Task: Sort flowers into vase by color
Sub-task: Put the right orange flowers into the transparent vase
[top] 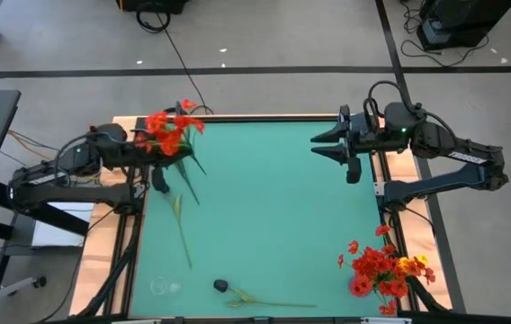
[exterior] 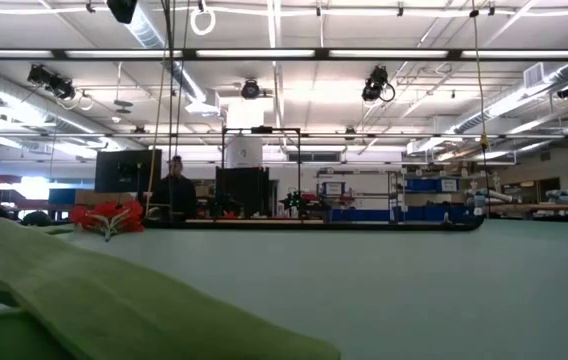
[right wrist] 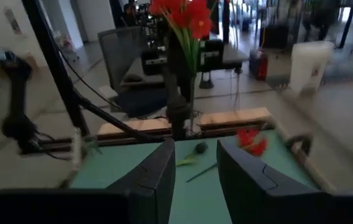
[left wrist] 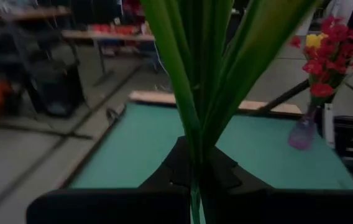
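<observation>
My left gripper [top: 167, 151] hovers over the table's far left part, shut on a spray of red-orange flowers [top: 169, 133] with green stems and leaves [left wrist: 195, 93]. The blooms stand above it in the right wrist view [right wrist: 186, 15]. My right gripper [top: 318, 146] is open and holds nothing, raised over the far right part [right wrist: 195, 165]. A vase [left wrist: 302, 132] at the near right corner holds red and yellow flowers [top: 383, 272]. A dark-headed flower [top: 222, 285] lies on its side near the front edge. A pale stem [top: 182, 229] lies left of centre. My left gripper pinches the spray's green stems [left wrist: 194, 176] between its two fingers, well below the blooms. The fingers come at it about level, across the stems. The spray stands upright, lifted clear of the table, with the leaves fanning upward and a short piece of stem below the fingers.
More red blooms [right wrist: 251, 140] lie on the table near its far left corner [exterior: 109, 215]. A clear glass vase [top: 165, 287] stands at the near left. A broad green leaf [exterior: 114, 300] lies close to the low camera. The green mat's middle [top: 273, 207] is bare.
</observation>
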You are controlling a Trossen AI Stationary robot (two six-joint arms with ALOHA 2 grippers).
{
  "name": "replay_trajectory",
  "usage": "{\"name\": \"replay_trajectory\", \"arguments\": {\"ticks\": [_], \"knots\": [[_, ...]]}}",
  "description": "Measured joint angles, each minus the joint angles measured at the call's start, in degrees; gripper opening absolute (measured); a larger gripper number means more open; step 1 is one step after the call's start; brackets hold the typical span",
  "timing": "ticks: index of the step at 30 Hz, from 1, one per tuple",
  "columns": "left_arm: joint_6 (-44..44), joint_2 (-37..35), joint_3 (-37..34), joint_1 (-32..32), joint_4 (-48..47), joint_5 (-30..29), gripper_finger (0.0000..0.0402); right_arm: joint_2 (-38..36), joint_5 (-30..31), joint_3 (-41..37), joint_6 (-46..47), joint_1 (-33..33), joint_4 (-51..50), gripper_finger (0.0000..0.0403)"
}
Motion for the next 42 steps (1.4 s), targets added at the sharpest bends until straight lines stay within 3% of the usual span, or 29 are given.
{"name": "replay_trajectory", "arguments": {"ticks": [4,11,21,37,42], "knots": [[0.88,-2.26,0.0,0.72,-0.92,1.2,0.0014,0.32,0.11,-0.01,-7.77,-0.17,6.08,0.0126],[3.08,-5.01,0.02,0.72,-6.29,1.57,0.0014,0.51,-0.06,0.02,-6.81,-0.15,11.58,0.0126],[4.19,-5.47,0.02,0.74,-7.29,2.08,0.0014,0.65,-0.02,0.04,-4.36,-0.17,2.56,0.0126],[3.59,-8.07,0.0,0.74,-6.34,2.19,0.0014,0.95,0.07,0.04,-4.44,-0.17,2.96,0.0126],[-3.06,-12.86,0.0,0.3,-8.85,4.19,0.0014,0.95,0.07,0.04,-4.44,-0.16,2.96,0.0126]]}}
